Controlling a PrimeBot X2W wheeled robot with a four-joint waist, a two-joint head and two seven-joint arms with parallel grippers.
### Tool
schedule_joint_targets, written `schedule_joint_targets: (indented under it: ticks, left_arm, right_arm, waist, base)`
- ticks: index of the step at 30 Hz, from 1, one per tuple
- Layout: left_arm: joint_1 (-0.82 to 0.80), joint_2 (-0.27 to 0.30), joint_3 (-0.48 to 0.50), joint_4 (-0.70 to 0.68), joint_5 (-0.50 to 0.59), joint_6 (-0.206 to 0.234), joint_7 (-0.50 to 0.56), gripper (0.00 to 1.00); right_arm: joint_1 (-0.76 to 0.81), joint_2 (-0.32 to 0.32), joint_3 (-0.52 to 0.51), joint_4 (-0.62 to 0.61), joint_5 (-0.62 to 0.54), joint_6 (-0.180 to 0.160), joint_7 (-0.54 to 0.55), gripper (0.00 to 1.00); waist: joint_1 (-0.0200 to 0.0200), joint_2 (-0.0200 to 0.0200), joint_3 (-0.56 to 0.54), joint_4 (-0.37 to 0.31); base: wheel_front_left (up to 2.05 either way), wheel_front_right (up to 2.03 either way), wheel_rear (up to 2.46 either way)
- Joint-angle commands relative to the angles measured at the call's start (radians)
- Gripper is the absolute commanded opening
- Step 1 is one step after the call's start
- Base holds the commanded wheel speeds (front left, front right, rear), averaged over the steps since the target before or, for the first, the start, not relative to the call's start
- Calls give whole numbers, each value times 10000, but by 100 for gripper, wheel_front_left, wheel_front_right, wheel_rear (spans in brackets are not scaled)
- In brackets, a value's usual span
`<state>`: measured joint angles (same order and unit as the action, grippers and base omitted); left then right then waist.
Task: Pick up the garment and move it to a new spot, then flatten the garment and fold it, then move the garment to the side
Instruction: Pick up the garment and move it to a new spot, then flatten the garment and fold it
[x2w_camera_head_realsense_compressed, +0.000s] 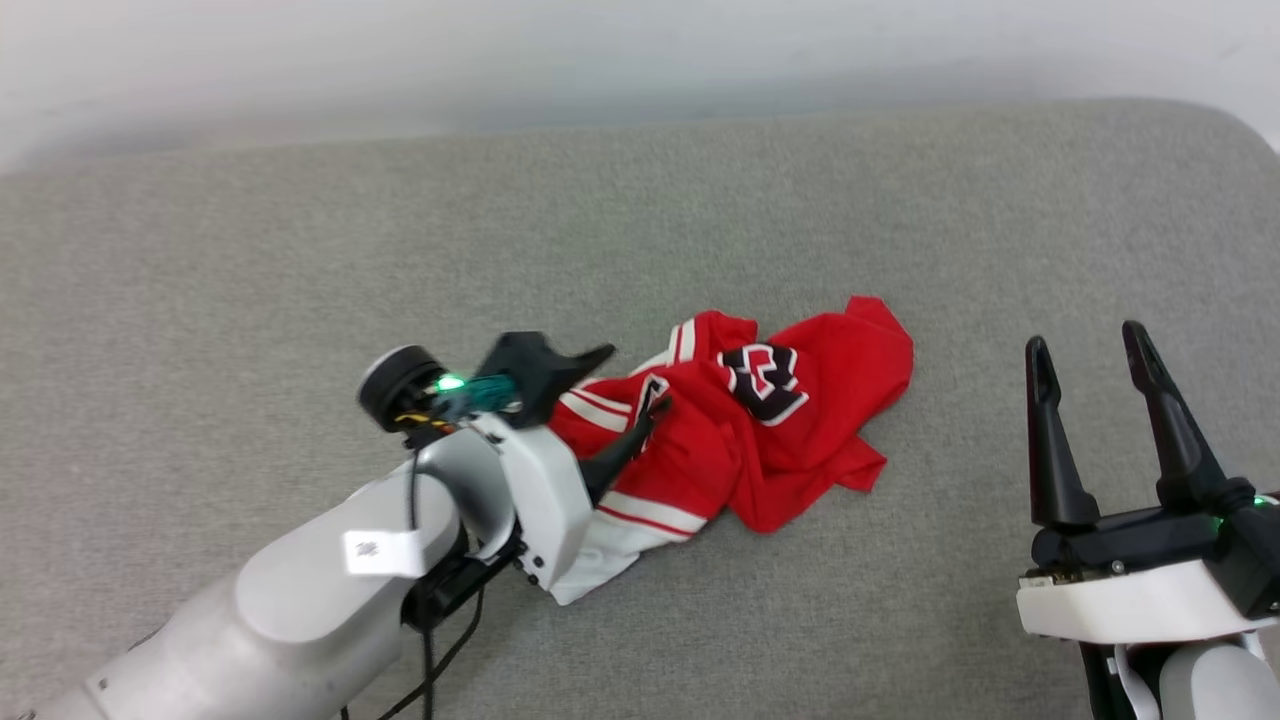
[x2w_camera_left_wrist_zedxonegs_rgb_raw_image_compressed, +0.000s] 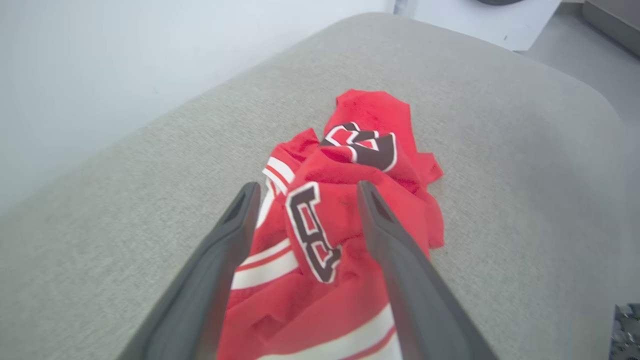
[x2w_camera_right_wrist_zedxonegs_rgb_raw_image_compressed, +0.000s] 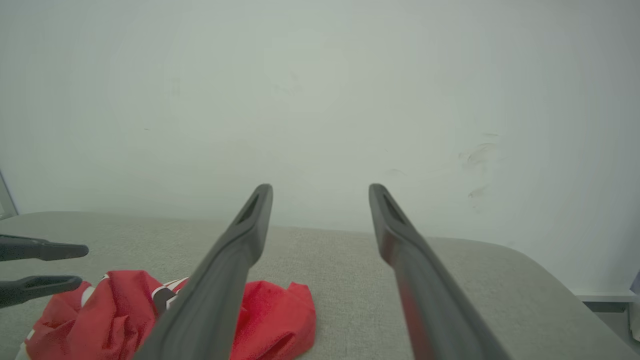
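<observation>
While the garment (x2w_camera_head_realsense_compressed: 800, 400) lies in a crumpled heap near the middle of a gray cushion (x2w_camera_head_realsense_compressed: 250, 250), the left claw (x2w_camera_head_realsense_compressed: 620, 395) reaches over its left end with the two dark fingers spread apart. In the left wrist view the fingers straddle a raised red fold bearing part of the black, white-edged print. Whether the tips touch the cloth cannot be told, and nothing is clamped between them. White striped trim and a white sleeve show beneath the left arm.

The right claw (x2w_camera_head_realsense_compressed: 1085, 340) rests at the lower right, well apart from the garment, fingers spread and holding nothing. Its wrist view looks past the fingers to a pale wall (x2w_camera_right_wrist_zedxonegs_rgb_raw_image_compressed: 320, 100), with the red heap low on the left.

Judging from this, the task is at its very start. The first pick-up appears to be in hand but no grip is made. Moving the garment to a new spot, flattening it, folding it and setting it aside all seem left to do, since the cloth is bunched with the print creased and partly hidden.

The garment lies loose on the cushion itself, held in nothing.
</observation>
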<state>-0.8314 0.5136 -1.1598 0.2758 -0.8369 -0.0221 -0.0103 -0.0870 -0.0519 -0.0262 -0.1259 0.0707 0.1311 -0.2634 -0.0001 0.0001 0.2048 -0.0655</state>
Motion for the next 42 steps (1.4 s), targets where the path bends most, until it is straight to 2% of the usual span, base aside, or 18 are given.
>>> schedule_joint_targets:
  ticks: [1, 4, 7, 10, 13, 16, 18, 23, 28, 33, 39, 42]
  left_arm:
    - [305, 125, 227, -84, 94, 348, -549, 100]
    - [890, 306, 767, -195, 60, 1111, -1701, 100]
    - [1499, 524, 1446, -281, 66, 1919, -2357, 100]
    - [2218, 696, 2208, -449, 356, 2683, -2541, 100]
    - [3101, 686, 3475, -1107, 1097, 3357, -2563, 100]
    - [4242, 497, 4833, -1721, 1946, 3883, -2548, 100]
    - [5025, 256, 5711, -2057, 2442, 4084, -2550, 100]
    - [6822, -590, 7653, -2581, 3809, 4132, -2550, 100]
    - [8156, -1511, 9022, -2821, 5109, 3721, -2551, 100]
    - [8859, -2296, 9933, -2803, 5906, 2925, -2552, 100]
    - [9128, -2901, 10355, -2421, 6710, 1858, -2552, 100]
    - [9214, -3199, 10565, -2274, 6956, 1528, -2553, 100]
  right_arm:
    - [146, 29, 0, 31, -26, -7, -28, 100]
    - [368, 27, -58, 85, 16, -7, -27, 100]
    - [561, 29, -49, 134, 64, -7, -27, 100]
    - [755, 27, -56, 210, 94, -7, -27, 100]
    - [904, 26, -106, 280, 154, -7, -27, 100]
    - [1016, 27, -137, 417, 201, -7, -27, 100]
    - [1103, 26, -157, 533, 200, -7, -27, 100]
    - [1308, 26, -180, 856, 313, -7, -27, 100]
    - [1476, 26, -183, 1158, 422, -7, -27, 100]
    - [1636, 25, -138, 1414, 531, -7, -27, 100]
    - [1812, 25, -33, 1594, 547, -7, -27, 100]
    - [1876, 25, 1, 1647, 600, -7, -27, 100]
  waist:
    - [1, -1, -350, 207]
    - [1, -1, -650, 383]
    - [1, -1, -886, 540]
    - [1, -1, -1071, 684]
    - [1, -1, -1218, 836]
    - [1, -1, -1330, 959]
    - [1, -1, -1411, 1004]
    - [1, -1, -1649, 1068]
    - [1, -1, -1855, 1063]
    - [1, -1, -1966, 1046]
    - [1, -1, -2020, 1023]
    - [1, -1, -2036, 996]
  base:
    - [0, 0, 0]
    - [0, 0, 0]
    - [0, 0, 0]
    - [0, 0, 0]
    - [0, 0, 0]
    - [0, 0, 0]
    - [0, 0, 0]
    - [0, 0, 0]
    - [0, 0, 0]
    - [0, 0, 0]
    - [0, 0, 0]
    - [0, 0, 0]
